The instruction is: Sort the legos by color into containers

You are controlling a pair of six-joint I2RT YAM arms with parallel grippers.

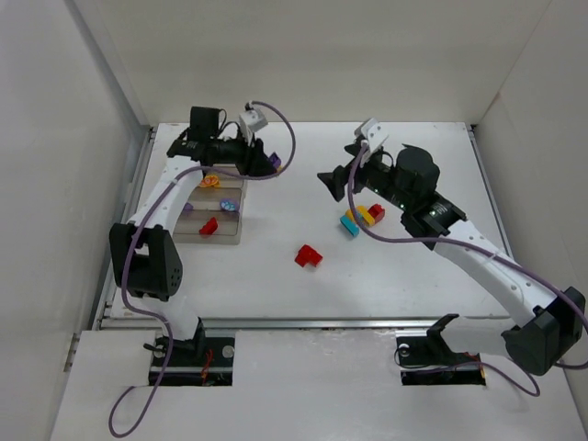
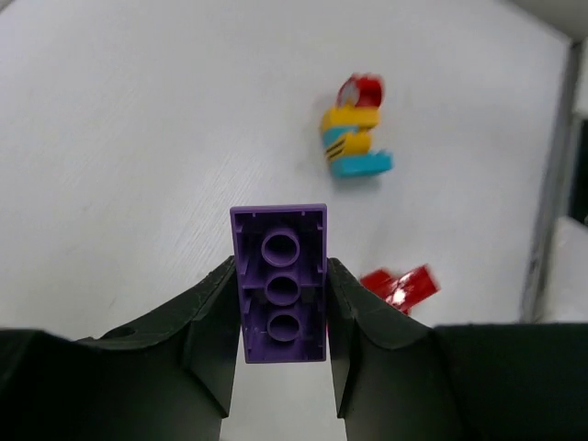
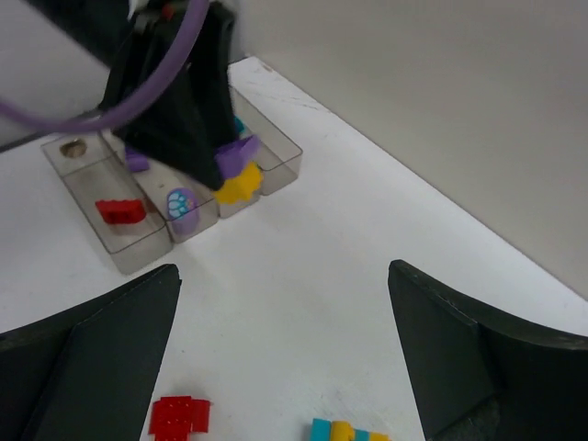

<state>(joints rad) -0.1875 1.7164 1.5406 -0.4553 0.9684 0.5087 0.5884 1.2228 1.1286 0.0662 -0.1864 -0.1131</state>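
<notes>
My left gripper point(image 1: 265, 158) is shut on a purple lego brick point(image 2: 280, 285), held above the far right corner of the containers point(image 1: 241, 231). The brick's hollow underside faces the left wrist camera. In the right wrist view the compartments point(image 3: 138, 250) hold a red brick point(image 3: 121, 211) and purple pieces. On the table lie a loose red lego point(image 1: 309, 255) and a teal, yellow and red cluster point(image 1: 360, 219). My right gripper point(image 1: 333, 184) hangs wide open over the table beside the cluster, with nothing between its fingers point(image 3: 101, 322).
White walls close in the table at the back and both sides. A metal rail point(image 1: 303, 322) runs along the near edge. The left arm's purple cable point(image 3: 101, 110) loops in front of the containers in the right wrist view.
</notes>
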